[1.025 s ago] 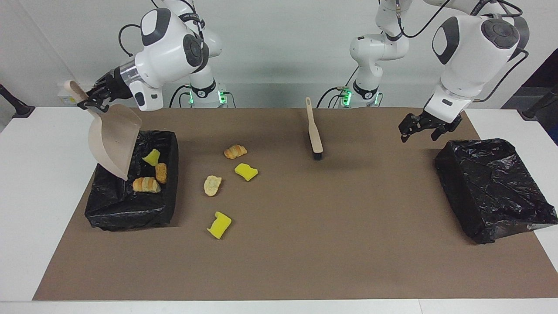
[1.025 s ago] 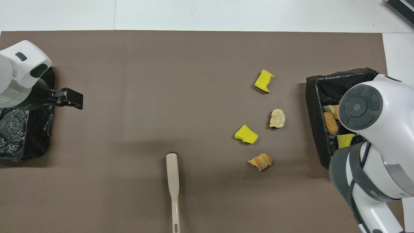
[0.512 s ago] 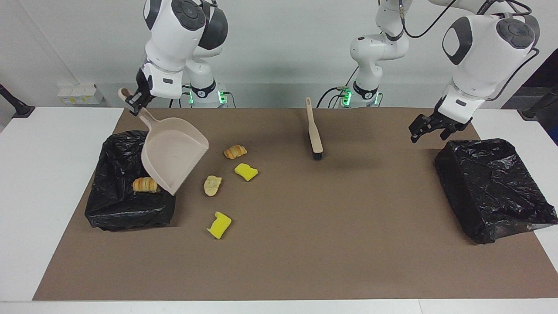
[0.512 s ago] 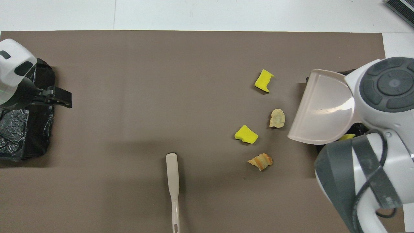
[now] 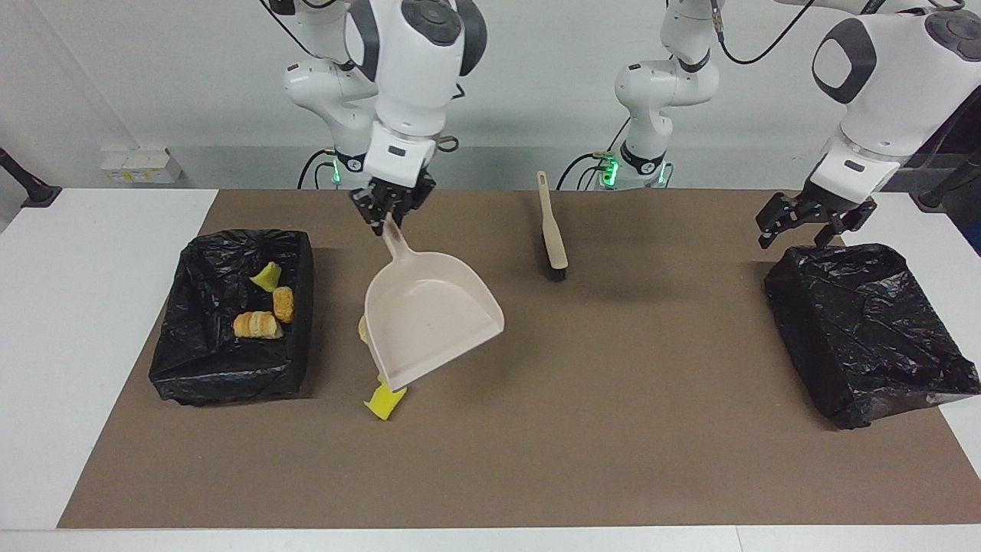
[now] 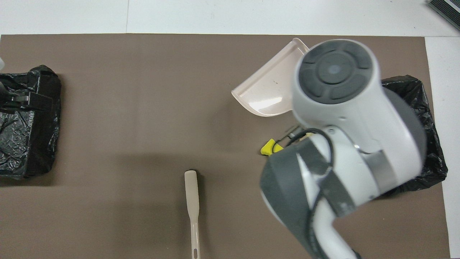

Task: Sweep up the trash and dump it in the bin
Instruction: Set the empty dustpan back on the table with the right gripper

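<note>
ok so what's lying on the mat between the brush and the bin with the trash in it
In the facing view, the dustpan held by the right gripper hangs between the brush and that bin, with yellow sponge pieces peeking out under it.

Camera one: I am viewing from high across the table, facing both arm bases, taking in the whole brown mat [image 5: 613,429] at a distance. Camera two: I am looking steeply down from above the robots' own end, sitting nearer, the right arm's body filling much of the frame. Both are sharing the mat, the brush [image 5: 552,230] [image 6: 192,201], the dustpan [image 5: 429,318] [image 6: 266,90] and the two black-lined bins [image 5: 230,368] [image 6: 28,122], turned half about between them.
</note>
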Robot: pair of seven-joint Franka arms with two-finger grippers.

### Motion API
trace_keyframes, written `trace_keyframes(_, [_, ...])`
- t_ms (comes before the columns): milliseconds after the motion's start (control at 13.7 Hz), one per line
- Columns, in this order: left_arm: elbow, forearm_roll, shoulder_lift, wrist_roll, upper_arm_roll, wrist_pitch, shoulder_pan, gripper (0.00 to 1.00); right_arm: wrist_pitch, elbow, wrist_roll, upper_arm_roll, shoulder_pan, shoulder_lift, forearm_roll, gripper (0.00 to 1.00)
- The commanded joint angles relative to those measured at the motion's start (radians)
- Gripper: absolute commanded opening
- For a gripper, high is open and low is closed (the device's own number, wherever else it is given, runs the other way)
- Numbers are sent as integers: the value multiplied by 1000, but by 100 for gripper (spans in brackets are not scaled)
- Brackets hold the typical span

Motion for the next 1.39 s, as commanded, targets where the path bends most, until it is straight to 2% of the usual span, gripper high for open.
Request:
trace_keyframes(0, [2, 11, -7, 9, 16, 1, -8, 100, 98, 148, 259, 12, 30, 144, 112, 0])
trace_keyframes(73, [2, 11, -7, 9, 23, -6, -5, 100, 150, 151, 364, 13, 36, 178, 169, 0])
trace_keyframes(220, [2, 11, -7, 9, 25, -6, 0, 100, 203, 209, 583, 9, 122, 267, 171, 0])
trace_keyframes(439, [2, 11, -7, 9, 25, -6, -5, 100, 267, 214, 732, 4, 202, 344, 170, 0])
trace_keyframes(586, [2, 11, -7, 9, 25, -6, -2, 100, 338, 211, 783, 6, 234, 405, 170, 0])
trace_keyframes(879, [2, 11, -7, 9, 25, -6, -3, 100, 378, 202, 785, 13, 237, 451, 225, 0])
trace_keyframes(952, [3, 11, -7, 9, 25, -6, -2, 100, 388, 191, 779, 13, 231, 450, 236, 3])
trace_keyframes(1098, [3, 11, -7, 9, 25, -6, -2, 100, 392, 180, 758, 13, 220, 450, 243, 27])
trace_keyframes(1171, [3, 11, -7, 9, 25, -6, -2, 100, 390, 171, 718, 12, 213, 448, 237, 61])
trace_keyframes(1245, [2, 11, -7, 9, 25, -6, -2, 100, 385, 171, 701, 12, 214, 441, 225, 100])
trace_keyframes(1318, [2, 11, -7, 9, 25, -6, -2, 100, 376, 171, 710, 10, 222, 439, 228, 100])
